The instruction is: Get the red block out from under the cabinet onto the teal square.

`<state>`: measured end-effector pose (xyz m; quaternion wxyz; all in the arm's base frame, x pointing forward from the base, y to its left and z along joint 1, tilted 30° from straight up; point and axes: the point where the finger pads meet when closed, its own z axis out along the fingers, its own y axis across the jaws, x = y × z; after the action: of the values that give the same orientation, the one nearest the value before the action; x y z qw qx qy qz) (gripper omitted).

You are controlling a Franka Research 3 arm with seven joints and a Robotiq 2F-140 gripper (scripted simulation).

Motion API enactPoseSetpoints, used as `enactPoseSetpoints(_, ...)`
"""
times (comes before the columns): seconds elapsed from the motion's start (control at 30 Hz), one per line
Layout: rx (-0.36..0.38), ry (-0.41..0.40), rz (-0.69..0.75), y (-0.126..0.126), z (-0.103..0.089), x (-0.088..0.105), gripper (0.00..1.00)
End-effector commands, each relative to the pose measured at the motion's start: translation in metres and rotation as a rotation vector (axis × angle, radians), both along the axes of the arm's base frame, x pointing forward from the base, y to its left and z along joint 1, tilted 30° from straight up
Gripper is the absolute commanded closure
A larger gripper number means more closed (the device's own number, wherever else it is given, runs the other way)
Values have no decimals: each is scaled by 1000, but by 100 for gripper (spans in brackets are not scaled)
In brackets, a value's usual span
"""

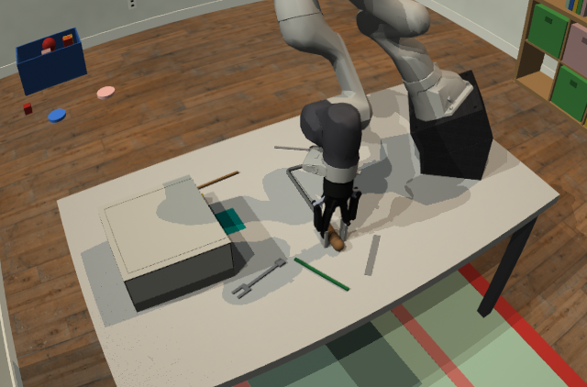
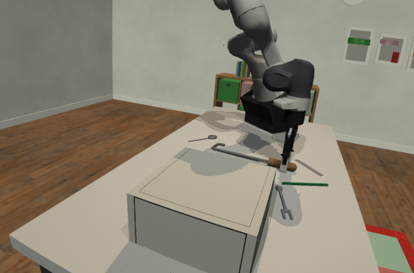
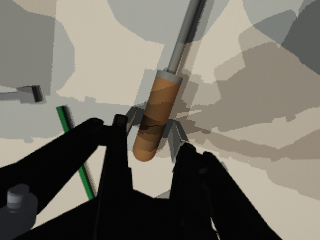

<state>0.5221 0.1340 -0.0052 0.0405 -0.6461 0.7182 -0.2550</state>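
The red block is not visible in any view; it is hidden under the grey cabinet (image 1: 160,231) (image 2: 200,189). The teal square (image 1: 230,220) lies on the table against the cabinet's right side, partly in shadow. A long hook tool (image 1: 297,185) (image 2: 233,153) (image 3: 160,100) with a brown wooden handle (image 1: 337,243) (image 2: 275,162) lies on the table. My gripper (image 1: 333,237) (image 2: 284,166) (image 3: 153,123) points straight down at table level. Its fingers are partly open and stand on either side of the handle's end.
A green stick (image 1: 321,274) (image 2: 305,184), a grey flat bar (image 1: 372,254) (image 2: 309,167) and a forked grey tool (image 1: 258,277) (image 2: 283,201) lie near the gripper. A thin wooden stick (image 1: 217,179) lies behind the cabinet. A ring-ended rod (image 1: 291,148) (image 2: 202,138) lies further back.
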Motion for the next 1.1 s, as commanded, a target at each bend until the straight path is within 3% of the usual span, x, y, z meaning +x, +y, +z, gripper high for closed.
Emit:
enactPoseSetpoints(0.0, 5, -2, -1, 1, -1, 0, 66)
enactPoseSetpoints(0.13, 5, -2, -1, 1, -1, 0, 66)
enactPoseSetpoints(0.17, 5, -2, -1, 1, -1, 0, 100)
enactPoseSetpoints(1.07, 5, -2, -1, 1, -1, 0, 100)
